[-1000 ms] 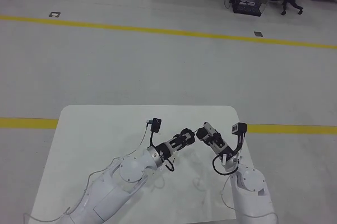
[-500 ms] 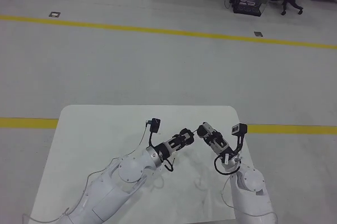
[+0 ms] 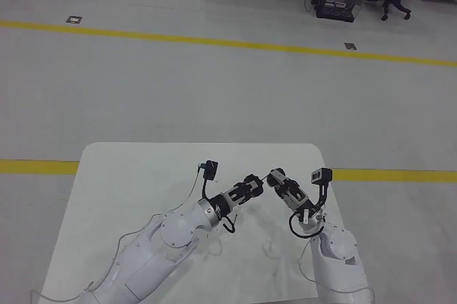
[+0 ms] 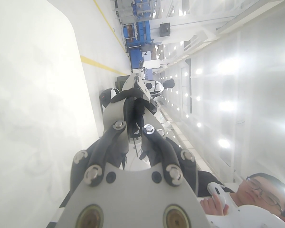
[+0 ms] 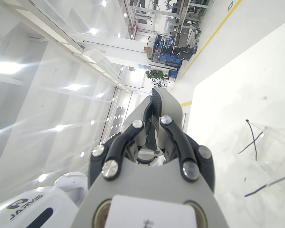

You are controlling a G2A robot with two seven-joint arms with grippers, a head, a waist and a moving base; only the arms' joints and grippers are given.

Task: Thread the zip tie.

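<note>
Both sets of jaws were closed, tips nearly touching above the tabletop [image 3: 122,197]. The left jaws seemed to pinch the zip tie [image 3: 267,178], its length running straight toward the right jaws, which showed nothing between them and sat nearest its free end.

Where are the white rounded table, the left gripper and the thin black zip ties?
White rounded table [image 3: 122,197]: top view, bare surface away from the arms.
Left gripper [image 3: 258,183]: top view, between its fingertips.
Thin black zip ties [image 5: 251,141]: right wrist view, where two cross.
</note>
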